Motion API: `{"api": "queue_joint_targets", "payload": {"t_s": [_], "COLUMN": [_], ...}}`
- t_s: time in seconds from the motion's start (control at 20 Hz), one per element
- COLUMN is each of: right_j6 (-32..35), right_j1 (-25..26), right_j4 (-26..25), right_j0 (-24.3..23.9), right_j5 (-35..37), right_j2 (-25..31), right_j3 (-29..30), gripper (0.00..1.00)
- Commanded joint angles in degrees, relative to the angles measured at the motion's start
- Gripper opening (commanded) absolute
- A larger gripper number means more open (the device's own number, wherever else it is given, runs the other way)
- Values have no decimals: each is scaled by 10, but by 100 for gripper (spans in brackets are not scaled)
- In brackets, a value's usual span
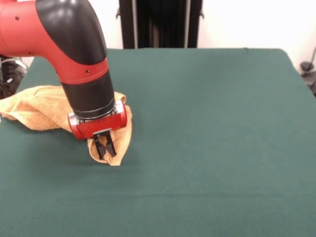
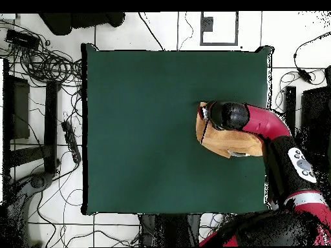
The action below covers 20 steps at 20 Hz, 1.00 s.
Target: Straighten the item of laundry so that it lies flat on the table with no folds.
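Green cloth covers the bench (image 1: 207, 148) across the whole foreground of the front view, bare on the picture's right and near side. Farther back on the picture's left lies the orange-tan towel (image 1: 39, 111), bunched in soft folds, one end reaching the picture's left edge. Its other end runs down to a pointed corner that touches the bench. The red and black arm comes down from the upper left, and its jaws (image 1: 105, 146) are at that corner, the two dark fingers (image 1: 110, 146) standing close together against the cloth. They appear to be pinching the towel, its fabric showing between and behind them.

From overhead, the towel (image 2: 223, 142) lies near the bench's (image 2: 142, 129) right edge, about halfway along it, crumpled into a rough wedge. The arm's dark elbow and red link cover the towel's upper and right parts, so the jaws themselves are hidden here. Cables lie on the floor around the bench.
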Motion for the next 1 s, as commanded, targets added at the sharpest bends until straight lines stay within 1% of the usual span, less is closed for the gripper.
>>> {"api": "queue_joint_targets", "payload": {"t_s": [0.05,0.3,0.4,0.45,0.65,0.8,1.0], "right_j6": [-33,-18,-11,-5,19,44,93], "right_j1": [128,124,118,112,74,45,0], "right_j4": [-53,-59,-59,-55,-43,-39,-39], "right_j0": [52,61,54,55,40,28,37], "right_j5": [-18,-18,-50,-49,-86,-138,-212], "right_j2": [9,0,9,10,29,46,44], "right_j3": [-3,-4,10,16,70,117,167], "gripper": [0,0,0,0,0,0,0]}}
